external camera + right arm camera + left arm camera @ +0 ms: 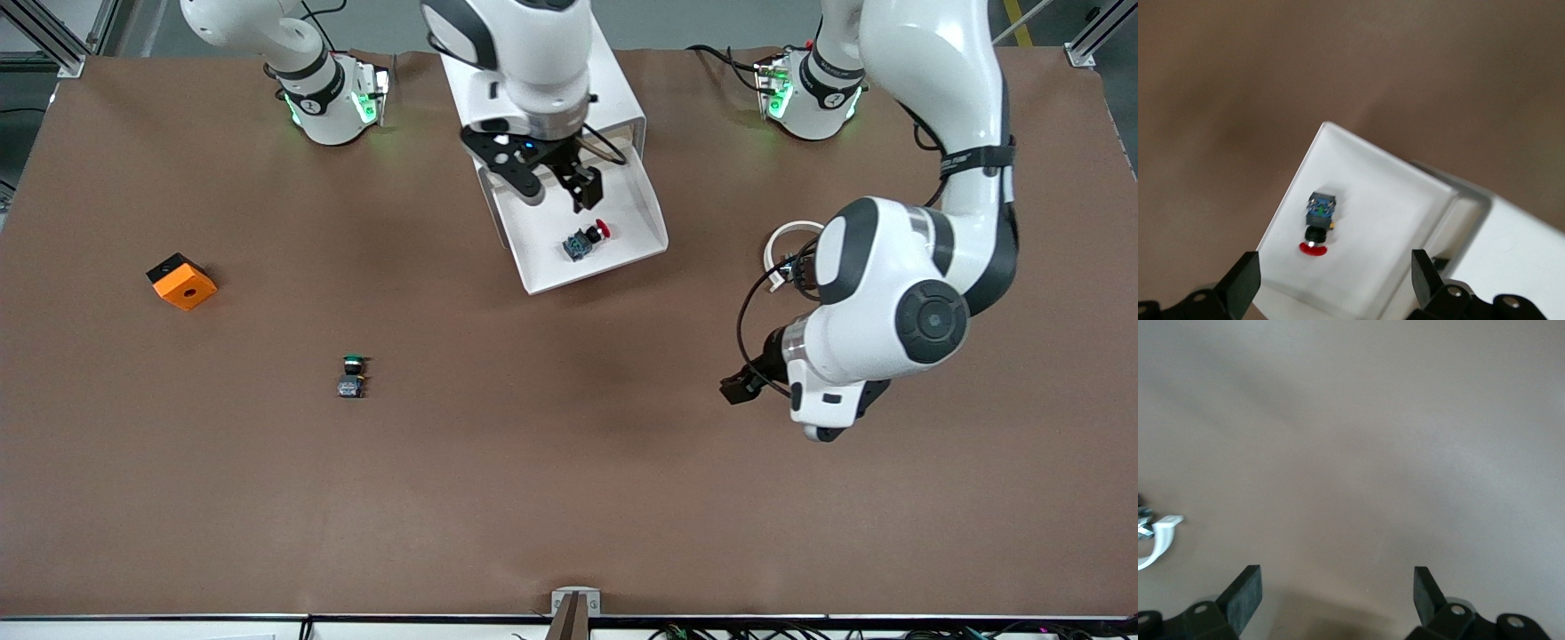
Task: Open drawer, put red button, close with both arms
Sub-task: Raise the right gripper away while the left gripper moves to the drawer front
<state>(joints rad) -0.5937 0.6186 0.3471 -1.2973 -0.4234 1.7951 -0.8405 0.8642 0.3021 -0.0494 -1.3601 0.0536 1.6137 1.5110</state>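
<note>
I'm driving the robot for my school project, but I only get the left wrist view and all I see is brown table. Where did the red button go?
Observer: The red button lies on its side in the open white drawer.
Operator: Is a gripper holding it?
Observer: No. The right gripper hangs open over the drawer, above the button and apart from it.
Operator: Where's my gripper then?
Observer: The left gripper is open over bare table toward the left arm's end, away from the drawer.
Operator: Anything else out there?
Observer: A green button and an orange block sit toward the right arm's end.
</note>
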